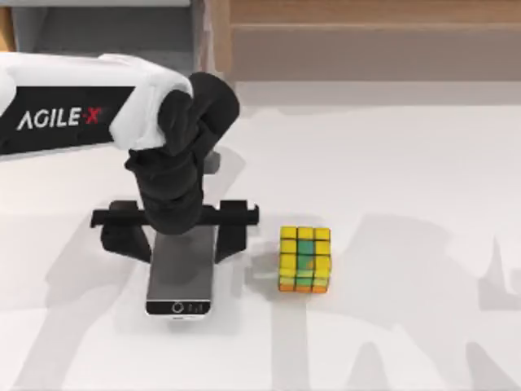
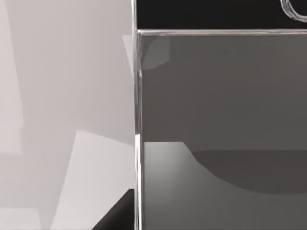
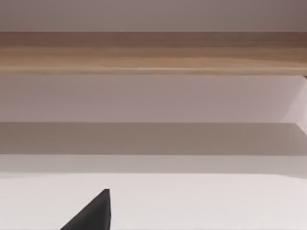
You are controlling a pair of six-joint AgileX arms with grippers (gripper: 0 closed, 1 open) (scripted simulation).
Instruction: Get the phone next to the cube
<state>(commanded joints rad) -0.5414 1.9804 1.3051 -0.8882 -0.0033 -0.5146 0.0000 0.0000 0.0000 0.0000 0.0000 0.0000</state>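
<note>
Phone [image 1: 180,277] lies flat on the white desk [image 1: 407,163] in the top view, just left of the cube [image 1: 304,259], the left claw [image 1: 172,241] spread wide astride it. Left wrist view: its glossy screen close up.

The top view looks down at a slant on the white worktop [image 1: 407,163]; the left wrist view sits very close above the glossy grey black-bezelled phone [image 2: 216,120], shared with it; the right wrist view faces a wooden ledge [image 3: 153,52].

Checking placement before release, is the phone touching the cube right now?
Apart. The top view shows a strip of bare table between the phone and the cube.
</note>
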